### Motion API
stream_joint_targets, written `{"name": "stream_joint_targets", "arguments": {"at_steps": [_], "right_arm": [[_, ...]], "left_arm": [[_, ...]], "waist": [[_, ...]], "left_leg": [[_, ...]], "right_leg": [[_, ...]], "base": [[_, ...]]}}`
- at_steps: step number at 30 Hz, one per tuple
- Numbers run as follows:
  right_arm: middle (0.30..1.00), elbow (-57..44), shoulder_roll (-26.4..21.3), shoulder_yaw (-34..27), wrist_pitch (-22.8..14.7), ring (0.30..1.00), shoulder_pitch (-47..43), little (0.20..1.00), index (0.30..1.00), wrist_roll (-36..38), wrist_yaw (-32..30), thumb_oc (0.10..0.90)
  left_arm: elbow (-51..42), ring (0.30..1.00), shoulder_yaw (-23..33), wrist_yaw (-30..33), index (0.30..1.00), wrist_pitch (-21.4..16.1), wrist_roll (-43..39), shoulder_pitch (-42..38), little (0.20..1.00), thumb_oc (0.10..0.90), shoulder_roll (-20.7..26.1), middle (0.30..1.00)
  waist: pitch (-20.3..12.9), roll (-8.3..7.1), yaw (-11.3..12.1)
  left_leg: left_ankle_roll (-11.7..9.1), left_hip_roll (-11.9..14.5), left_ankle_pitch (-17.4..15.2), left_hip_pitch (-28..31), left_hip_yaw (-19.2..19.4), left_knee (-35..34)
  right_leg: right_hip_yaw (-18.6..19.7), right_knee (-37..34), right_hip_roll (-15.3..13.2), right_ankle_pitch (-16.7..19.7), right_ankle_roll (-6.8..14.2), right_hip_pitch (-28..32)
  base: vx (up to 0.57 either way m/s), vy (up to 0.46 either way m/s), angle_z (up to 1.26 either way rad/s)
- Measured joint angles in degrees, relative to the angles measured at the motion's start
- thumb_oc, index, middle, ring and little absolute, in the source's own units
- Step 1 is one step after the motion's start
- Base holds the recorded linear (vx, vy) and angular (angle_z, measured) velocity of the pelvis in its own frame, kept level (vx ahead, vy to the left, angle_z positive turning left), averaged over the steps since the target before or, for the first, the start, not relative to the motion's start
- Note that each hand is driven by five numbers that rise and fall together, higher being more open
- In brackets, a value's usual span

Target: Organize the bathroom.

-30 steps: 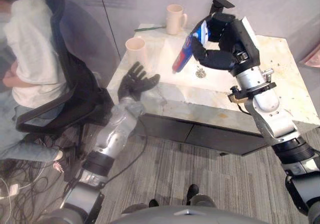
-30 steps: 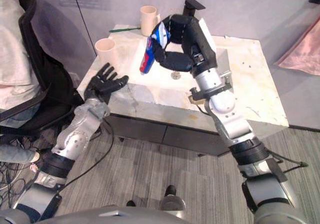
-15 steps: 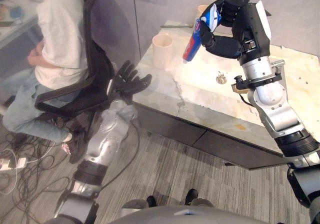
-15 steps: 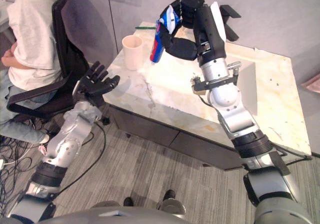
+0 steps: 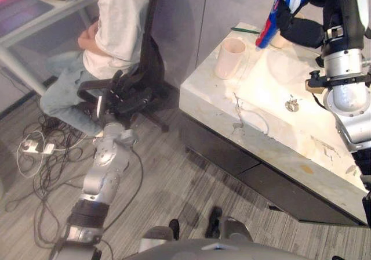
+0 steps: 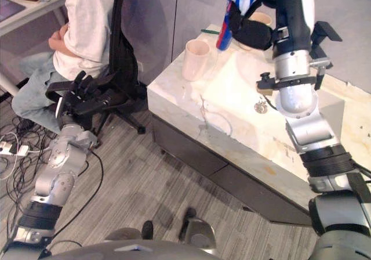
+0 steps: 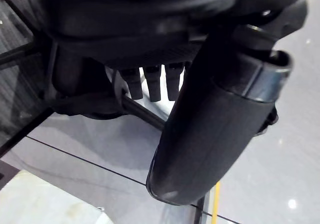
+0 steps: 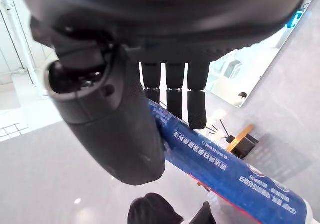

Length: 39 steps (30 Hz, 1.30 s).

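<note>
Toothpaste tube (image 5: 270,21): blue, red and white, held tilted above the far end of the marble counter (image 5: 272,106), cap end down near the cups.
Right hand (image 6: 255,28): fingers and thumb curled round the tube.
Left hand (image 5: 124,94): fingers spread, empty, near the office chair (image 6: 119,57).
Cups: one cream cup (image 5: 229,57) near the counter edge; a second (image 6: 261,19) partly behind the right hand.
Person (image 5: 116,22): seated in the chair.
</note>
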Motion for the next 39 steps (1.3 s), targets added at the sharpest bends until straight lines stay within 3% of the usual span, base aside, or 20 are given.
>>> {"name": "stream_joint_targets", "arguments": {"at_steps": [1,2,3,4,7,10,12,26,32,39], "right_arm": [[0.3,0.07,-0.22,-0.15,-0.37,0.3,0.39,0.3,0.3,-0.19,0.0,0.4],[0.3,0.53,-0.35,-0.19,-0.37,0.3,0.51,0.3,0.3,-0.33,0.0,0.4],[0.3,1.12,-0.41,-0.4,-0.52,0.3,0.38,0.3,0.3,-0.48,-0.02,0.4],[0.3,1.9,-0.46,-0.37,-0.8,0.3,0.27,0.3,0.3,-0.31,0.0,0.4],[0.3,3.3,-0.47,-0.38,-0.78,0.3,-0.53,0.3,0.3,0.14,-0.02,0.4],[0.3,3.65,0.05,-0.29,-0.78,0.3,-0.42,0.3,0.3,0.09,0.0,0.4],[0.3,4.26,0.5,-0.23,-0.76,0.3,-0.34,0.3,0.3,0.16,-0.03,0.4],[0.3,-1.63,1.38,-0.85,-0.88,0.3,-0.15,0.3,0.3,0.19,-1.46,0.4],[0.3,-7.98,6.98,-1.0,-0.85,0.3,1.16,0.3,0.3,0.95,-1.53,0.4],[0.3,-14.2,9.68,-1.26,0.87,0.3,5.3,0.3,0.3,3.46,-1.36,0.4]], "left_arm": [[0.02,0.9,-1.58,-1.98,0.9,-0.09,-0.54,1.37,0.9,0.8,0.17,0.9],[0.02,0.9,-2.51,-2.99,0.9,-0.05,-1.19,2.11,0.9,0.8,0.22,0.9],[0.0,0.9,-3.67,-4.03,0.9,-0.07,-2.15,3.55,0.9,0.8,-0.85,0.9],[-0.42,0.9,-4.69,-4.87,0.9,-0.11,-2.25,5.12,0.9,0.8,-0.89,0.9],[-0.92,0.9,-4.9,-5.27,0.9,-0.11,-2.63,5.7,0.9,0.8,-0.73,0.9],[-0.7,0.9,-5.07,-5.27,0.9,-0.1,-4.21,5.74,0.9,0.8,-0.78,0.9],[-0.7,0.9,-5.27,-5.36,0.9,-0.1,-4.22,5.76,0.9,0.8,-0.83,0.9],[-1.04,0.9,-5.85,-5.05,0.9,-0.16,-4.24,5.51,0.9,0.8,-0.68,0.9],[-1.04,0.9,-7.72,-4.07,0.9,-0.16,-4.22,5.48,0.9,0.8,-0.82,0.9],[-1.04,0.9,-8.35,-2.27,0.9,-0.15,-4.21,5.21,0.9,0.8,-1.24,0.9]], "waist": [[0.12,-0.51,-2.45],[-0.1,-1.66,-3.0],[-0.41,-1.12,-1.81],[-1.15,0.16,-1.19],[-1.23,0.31,-0.42],[-1.22,0.29,-0.9],[-1.16,0.18,-1.07],[-1.54,0.29,-1.32],[-1.85,-0.23,-2.68],[-1.98,-0.2,-4.76]], "left_leg": [[-0.98,-0.54,0.99,0.11,-1.73,0.52],[-1.87,-1.64,1.53,0.95,-0.85,0.61],[-3.4,-1.24,0.64,2.51,-0.37,0.38],[-5.02,0.23,-0.33,2.09,0.13,1.18],[-7.48,2.32,-0.49,1.82,3.14,1.45],[-9.21,3.22,-0.54,1.78,5.29,2.92],[-10.16,2.88,-0.84,1.69,6.22,6.98],[-10.96,2.77,-0.58,2.36,6.63,6.34],[-10.95,2.73,-0.59,2.71,7.96,6.29],[-10.91,2.75,-0.7,3.02,9.29,5.1]], "right_leg": [[0.08,-5.48,0.02,3.01,0.14,0.98],[-0.7,-8.15,-0.71,5.25,0.07,2.36],[-0.76,-8.02,-0.86,8.89,-4.44,3.48],[-1.71,-9.24,0.49,8.36,-4.92,4.62],[-3.14,-10.24,2.8,9.28,-8.68,5.27],[-4.27,-10.34,3.33,8.56,-10.2,6.5],[-4.46,-11.55,2.98,8.36,-10.51,9.53],[-5.78,-12.08,2.56,8.01,-10.39,10.58],[-4.53,-12.07,2.8,8.03,-10.36,10.49],[-2.7,-12.06,3.17,8.18,-10.18,9.6]], "base": [[0.06,-0.09,1.31],[0.14,-0.127,1.28],[0.16,-0.155,0.57],[0.12,-0.101,0.24],[0.09,-0.087,0.13],[0.09,-0.07,0.11],[0.1,-0.086,0.09],[0.03,-0.016,0.07],[-0.02,0.045,-0.08],[-0.03,0.042,-0.12]]}}
